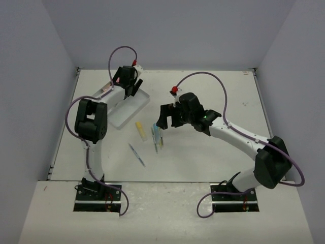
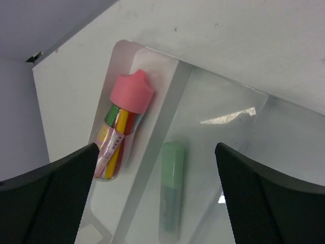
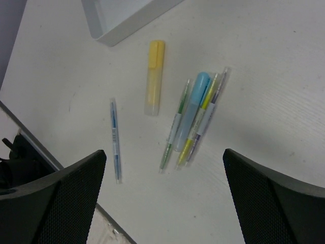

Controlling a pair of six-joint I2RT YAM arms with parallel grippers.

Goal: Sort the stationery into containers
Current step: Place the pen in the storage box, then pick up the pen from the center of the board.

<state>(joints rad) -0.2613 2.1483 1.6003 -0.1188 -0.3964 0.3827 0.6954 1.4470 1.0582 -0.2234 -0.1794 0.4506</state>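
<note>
Holding both jaw pairs wide open, gripping nothing. Hovering left gripper (image 2: 156,152) over tray (image 2: 167,91), pink-capped tube (image 2: 127,109) and green highlighter (image 2: 171,178) lying in adjacent compartments. Hovering right gripper (image 3: 165,155) above yellow highlighter (image 3: 154,76), blue-capped marker (image 3: 193,109), thin pens (image 3: 115,140) on table (image 3: 264,61), outside tray. Looking mid-sort; likely needing right descending, straddling one item crosswise, closing.

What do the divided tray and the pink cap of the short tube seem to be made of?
The divided rectangular tray looks like glossy plastic, opaque whitish-grey: a glare lies on it. The pink cap looks like matte plastic or soft rubber, since it shows no shine; I cannot tell which.
</note>
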